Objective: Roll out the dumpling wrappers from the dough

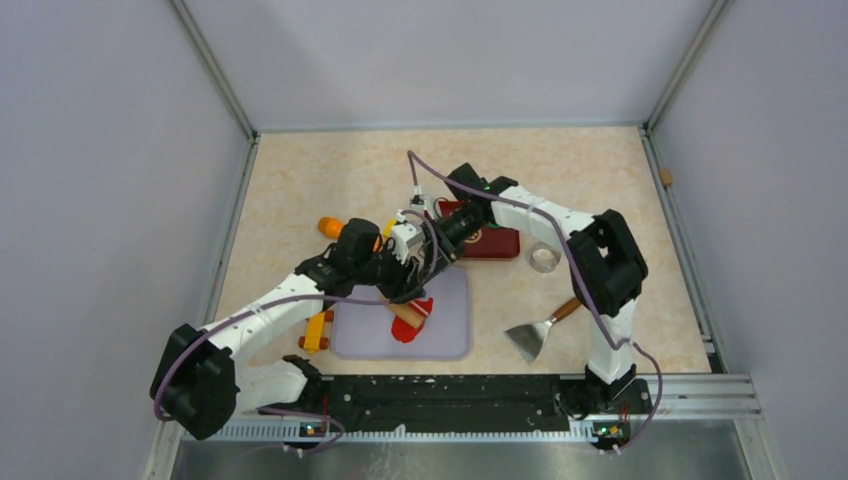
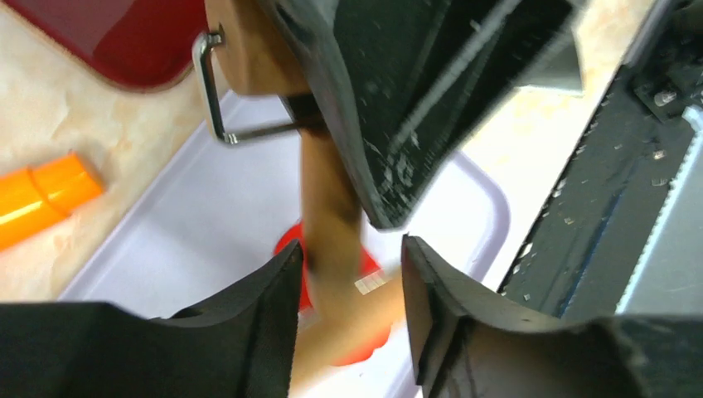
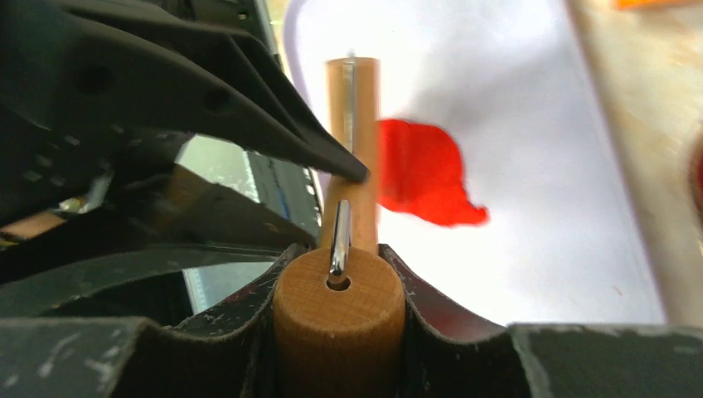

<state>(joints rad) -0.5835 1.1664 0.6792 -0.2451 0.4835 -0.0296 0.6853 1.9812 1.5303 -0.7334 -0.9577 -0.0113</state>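
Dough (image 1: 408, 333) lies as a flattened red patch in the middle of the lilac board (image 1: 445, 335), under the rolling pin (image 3: 365, 124). Right hand (image 3: 338, 278) pinches the pin's small end roller; left hand (image 2: 350, 249) stands spread astride the handle, its grip unclear. If held one-sided, the pin may tilt and tear the patch.

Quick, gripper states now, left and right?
Left gripper: around the roller's handle, grip cannot be told.
Right gripper: closed on the small end roller.

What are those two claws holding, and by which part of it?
The right gripper clamps the wooden roller by its small roller end. The left gripper straddles the handle over the dough; whether it grips cannot be told.
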